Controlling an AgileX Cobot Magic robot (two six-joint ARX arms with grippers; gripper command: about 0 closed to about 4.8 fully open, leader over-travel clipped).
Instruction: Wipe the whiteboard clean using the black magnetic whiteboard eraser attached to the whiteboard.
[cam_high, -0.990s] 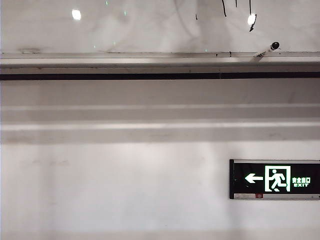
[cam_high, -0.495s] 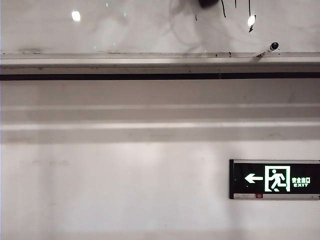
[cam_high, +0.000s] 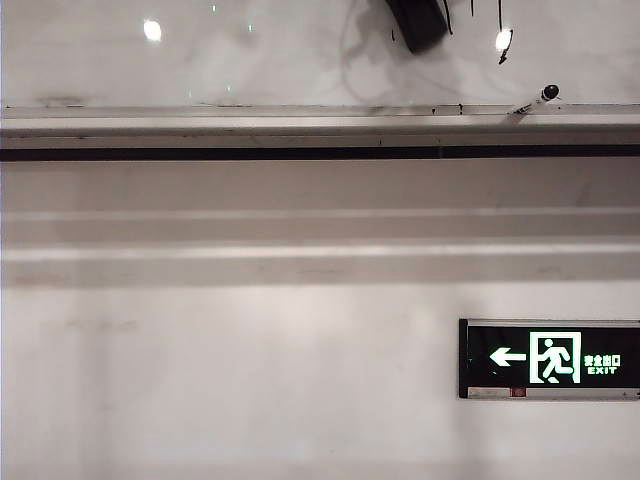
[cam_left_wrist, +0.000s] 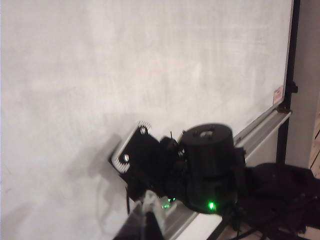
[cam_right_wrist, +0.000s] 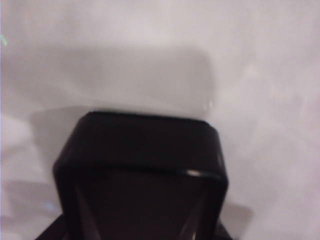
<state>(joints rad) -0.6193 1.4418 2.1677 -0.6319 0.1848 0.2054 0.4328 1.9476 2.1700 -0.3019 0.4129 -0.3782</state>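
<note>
Here, glossy black eraser (cam_right_wrist: 142, 165) held by right gripper (cam_right_wrist: 142, 220), left gripper (cam_left_wrist: 132, 155) closed.

A black eraser (cam_high: 418, 26) is seen against the whiteboard (cam_high: 250, 60) beside marker strokes (cam_high: 500, 30); a marker (cam_high: 533, 99) lies on the rail (cam_high: 200, 125).

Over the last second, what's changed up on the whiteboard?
The eraser has come down into the exterior view at the top of the whiteboard, beside the black marker strokes; the right gripper carries it. The left gripper, the marker on the rail and the exit sign have not moved.
</note>
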